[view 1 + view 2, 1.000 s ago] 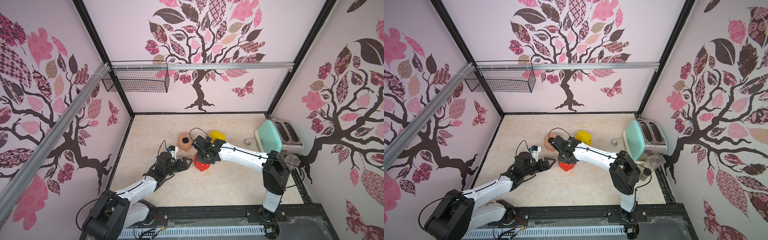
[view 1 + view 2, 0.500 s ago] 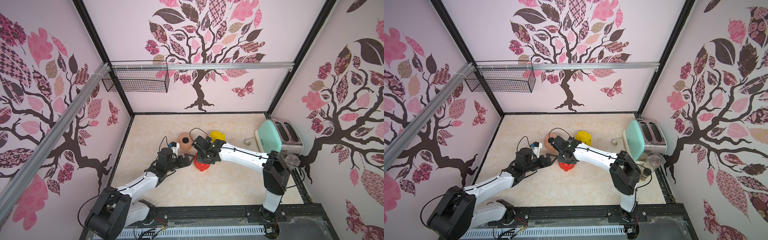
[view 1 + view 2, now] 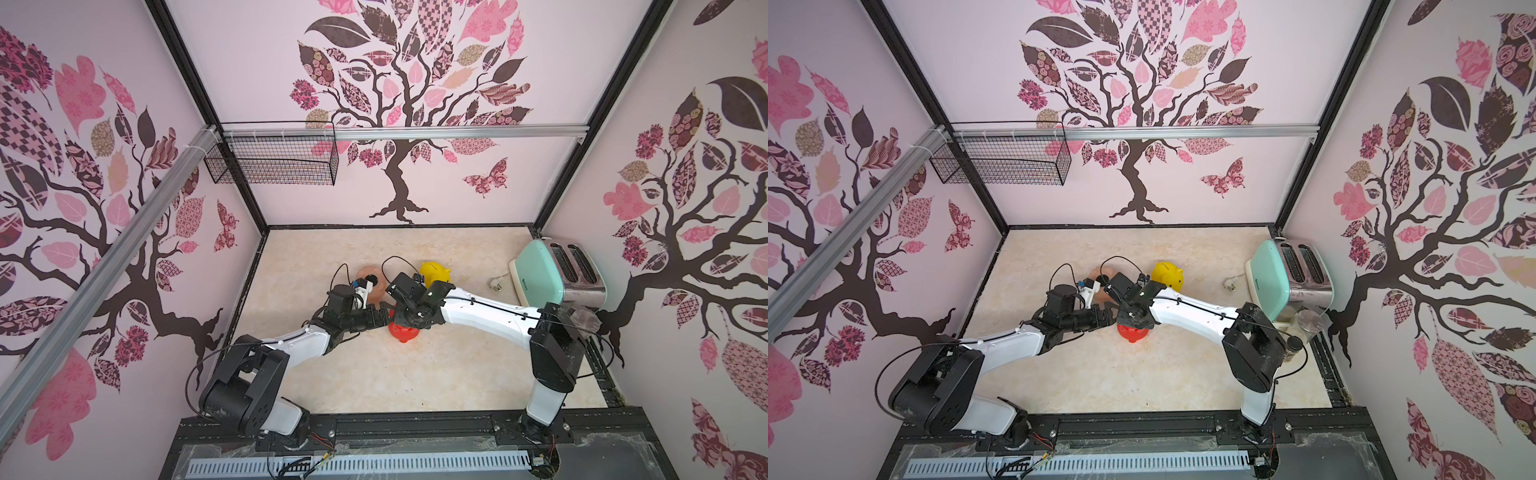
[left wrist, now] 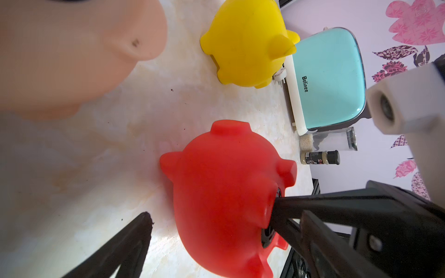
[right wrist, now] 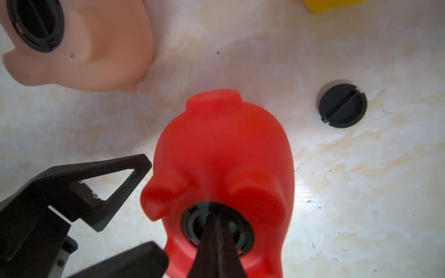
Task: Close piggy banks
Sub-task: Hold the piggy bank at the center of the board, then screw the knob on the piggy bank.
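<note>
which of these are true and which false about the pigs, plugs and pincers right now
1. The right pincer is shut, its tips on the belly plug of the red pig. True.
2. The left pincer is clamped on the red pig. False: it stands open beside that pig.
3. A loose black plug lies on the table. True.
4. The peach pig has an empty belly hole. False: a black plug sits in it.
5. The yellow pig sits on top of the toaster. False: it is on the table.
</note>
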Available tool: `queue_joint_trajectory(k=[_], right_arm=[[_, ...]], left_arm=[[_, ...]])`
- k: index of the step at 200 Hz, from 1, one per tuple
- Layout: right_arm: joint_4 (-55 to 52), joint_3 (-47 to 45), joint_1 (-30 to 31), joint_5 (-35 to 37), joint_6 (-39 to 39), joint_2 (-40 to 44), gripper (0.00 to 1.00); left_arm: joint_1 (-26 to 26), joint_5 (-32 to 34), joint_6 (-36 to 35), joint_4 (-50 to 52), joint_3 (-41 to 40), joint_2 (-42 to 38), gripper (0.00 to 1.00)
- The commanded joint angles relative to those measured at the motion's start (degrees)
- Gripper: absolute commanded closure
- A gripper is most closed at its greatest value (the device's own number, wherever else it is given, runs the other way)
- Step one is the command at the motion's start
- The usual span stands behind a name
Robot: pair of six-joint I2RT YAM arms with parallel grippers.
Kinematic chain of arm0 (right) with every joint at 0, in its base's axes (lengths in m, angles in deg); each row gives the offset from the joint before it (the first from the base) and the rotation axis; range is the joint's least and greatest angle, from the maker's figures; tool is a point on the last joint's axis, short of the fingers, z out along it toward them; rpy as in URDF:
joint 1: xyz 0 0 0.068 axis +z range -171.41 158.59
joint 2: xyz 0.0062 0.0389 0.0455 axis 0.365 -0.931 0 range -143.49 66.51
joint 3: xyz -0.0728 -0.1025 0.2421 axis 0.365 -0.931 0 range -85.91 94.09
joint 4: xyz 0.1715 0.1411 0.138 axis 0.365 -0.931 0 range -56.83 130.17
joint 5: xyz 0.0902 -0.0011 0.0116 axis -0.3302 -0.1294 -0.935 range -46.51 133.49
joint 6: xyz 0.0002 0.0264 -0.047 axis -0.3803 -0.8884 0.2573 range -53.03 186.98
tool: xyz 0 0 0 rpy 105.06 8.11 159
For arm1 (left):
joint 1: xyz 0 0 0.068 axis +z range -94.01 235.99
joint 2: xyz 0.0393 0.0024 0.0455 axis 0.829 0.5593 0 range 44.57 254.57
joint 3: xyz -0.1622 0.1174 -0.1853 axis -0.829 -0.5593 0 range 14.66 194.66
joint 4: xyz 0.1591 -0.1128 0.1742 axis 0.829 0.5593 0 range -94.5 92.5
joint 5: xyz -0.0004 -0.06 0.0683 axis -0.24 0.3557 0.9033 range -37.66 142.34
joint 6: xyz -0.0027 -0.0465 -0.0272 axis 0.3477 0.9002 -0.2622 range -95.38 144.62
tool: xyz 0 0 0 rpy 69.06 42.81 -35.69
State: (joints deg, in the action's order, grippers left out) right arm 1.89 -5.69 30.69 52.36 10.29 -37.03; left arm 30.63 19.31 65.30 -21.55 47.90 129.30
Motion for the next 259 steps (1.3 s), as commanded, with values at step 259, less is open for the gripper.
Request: queue_joint_trajectory(k=[259], right_arm=[[-3.8,-2.7,-0.3,-4.2,-2.5,-5.3,1.00]], left_arm=[[0.2,0.3,1.0,-2.8,5.4,11.9,0.19]])
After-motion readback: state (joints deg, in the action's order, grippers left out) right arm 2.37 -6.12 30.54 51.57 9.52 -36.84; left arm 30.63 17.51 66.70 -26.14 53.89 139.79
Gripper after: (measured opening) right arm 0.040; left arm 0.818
